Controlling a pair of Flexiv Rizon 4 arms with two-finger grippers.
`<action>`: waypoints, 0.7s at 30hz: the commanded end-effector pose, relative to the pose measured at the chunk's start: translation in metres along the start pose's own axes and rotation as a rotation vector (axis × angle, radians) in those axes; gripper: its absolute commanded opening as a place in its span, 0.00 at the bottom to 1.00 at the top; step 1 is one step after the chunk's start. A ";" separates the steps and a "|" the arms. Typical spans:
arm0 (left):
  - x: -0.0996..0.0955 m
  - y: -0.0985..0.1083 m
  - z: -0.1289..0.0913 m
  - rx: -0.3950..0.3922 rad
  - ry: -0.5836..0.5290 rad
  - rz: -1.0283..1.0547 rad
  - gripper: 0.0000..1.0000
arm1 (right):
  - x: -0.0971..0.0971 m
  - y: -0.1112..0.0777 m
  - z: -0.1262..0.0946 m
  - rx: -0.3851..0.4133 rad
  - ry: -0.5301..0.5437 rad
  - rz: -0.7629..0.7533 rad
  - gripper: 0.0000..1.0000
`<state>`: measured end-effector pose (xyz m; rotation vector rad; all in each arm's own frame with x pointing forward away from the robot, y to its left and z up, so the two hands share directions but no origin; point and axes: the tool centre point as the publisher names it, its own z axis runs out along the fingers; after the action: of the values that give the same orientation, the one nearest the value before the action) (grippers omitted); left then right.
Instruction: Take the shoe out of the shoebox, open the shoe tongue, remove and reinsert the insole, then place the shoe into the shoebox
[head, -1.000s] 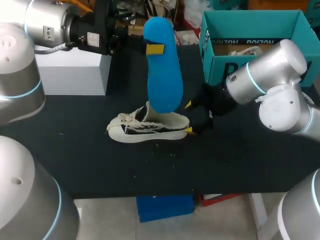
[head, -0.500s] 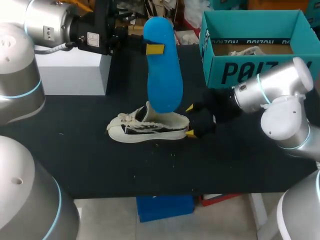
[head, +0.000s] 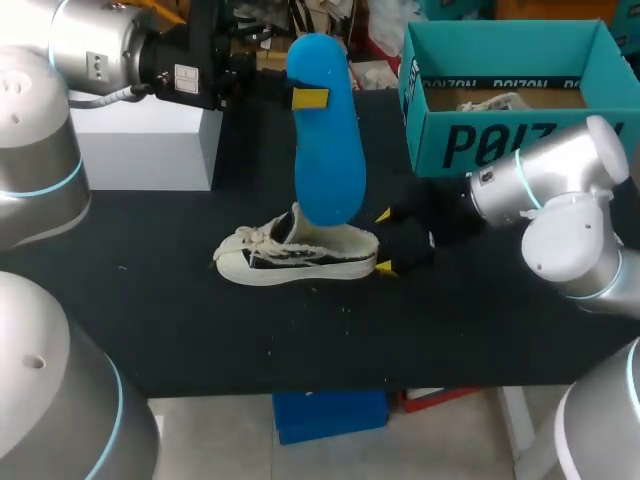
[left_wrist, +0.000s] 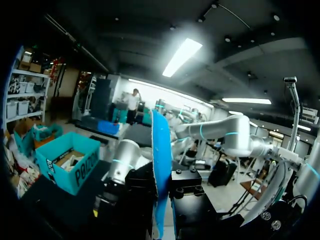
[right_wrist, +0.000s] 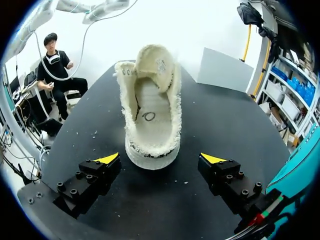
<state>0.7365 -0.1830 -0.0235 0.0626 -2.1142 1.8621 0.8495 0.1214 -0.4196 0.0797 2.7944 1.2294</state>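
Observation:
A cream low-top shoe stands on its sole on the black table, its toe toward my left. Above it hangs a blue insole, upright, its lower end clear of the shoe's heel opening. My left gripper is shut on the insole's upper part; in the left wrist view the insole shows edge-on between the fingers of that gripper. My right gripper stands open just behind the heel. In the right wrist view the shoe opens toward the gripper, its heel between the spread fingertips, untouched.
The open teal shoebox stands at the back right with some paper inside, close behind my right arm; it also shows as the shoebox in the left wrist view. A white box sits at the back left. The table's front edge runs well in front of the shoe.
My right arm has lowered slightly, and its open gripper has stayed just behind the shoe's heel. The left arm, the insole and the shoe have stayed put.

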 end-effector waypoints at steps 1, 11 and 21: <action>0.001 0.001 0.001 -0.001 -0.004 -0.001 0.00 | -0.006 0.019 -0.013 0.188 0.007 -0.022 1.00; 0.001 0.001 0.001 -0.001 -0.004 -0.001 0.00 | -0.022 0.039 -0.004 0.413 0.022 -0.079 1.00; 0.001 0.001 0.001 -0.001 -0.004 -0.001 0.00 | -0.035 0.054 0.016 0.543 0.046 -0.068 1.00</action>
<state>0.7365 -0.1830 -0.0235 0.0626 -2.1142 1.8621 0.8779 0.1549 -0.3871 -0.0172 2.9893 0.7184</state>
